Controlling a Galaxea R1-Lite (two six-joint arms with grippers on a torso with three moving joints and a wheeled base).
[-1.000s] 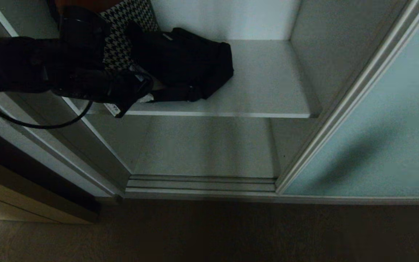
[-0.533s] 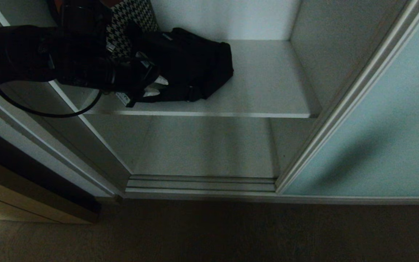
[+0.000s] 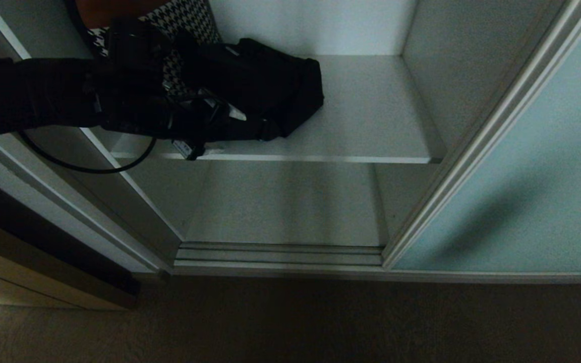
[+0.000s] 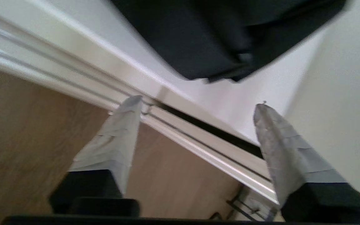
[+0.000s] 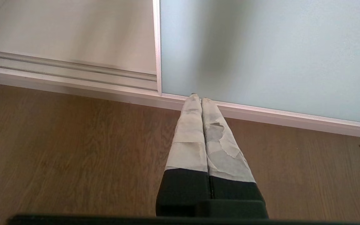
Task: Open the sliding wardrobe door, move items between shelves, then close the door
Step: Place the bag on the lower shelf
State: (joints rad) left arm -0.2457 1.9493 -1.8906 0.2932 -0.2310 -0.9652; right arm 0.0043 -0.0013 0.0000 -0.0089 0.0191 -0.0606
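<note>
The black fabric bag (image 3: 265, 88) lies on the upper white shelf (image 3: 371, 116), towards its left side. My left gripper (image 3: 224, 132) hovers at the shelf's front edge, right by the bag's near left corner. In the left wrist view the left gripper (image 4: 197, 102) is open with nothing between its taped fingers (image 4: 117, 140), and the bag (image 4: 217, 37) lies just beyond the tips. The frosted sliding wardrobe door (image 3: 522, 176) stands pushed to the right, leaving the wardrobe open. My right gripper (image 5: 198, 97) is shut, parked low above the floor in front of the door (image 5: 261, 53).
A houndstooth item (image 3: 187, 20) and something orange (image 3: 114, 9) stand behind the bag at the shelf's back left. A lower shelf (image 3: 280, 206) sits below, with the door track (image 3: 280, 254) in front. The wardrobe's left frame (image 3: 68, 201) runs under my left arm.
My left gripper has gone from shut to open and shifted right along the shelf's front edge, close to the bag. The bag has not moved. The right arm is still.
</note>
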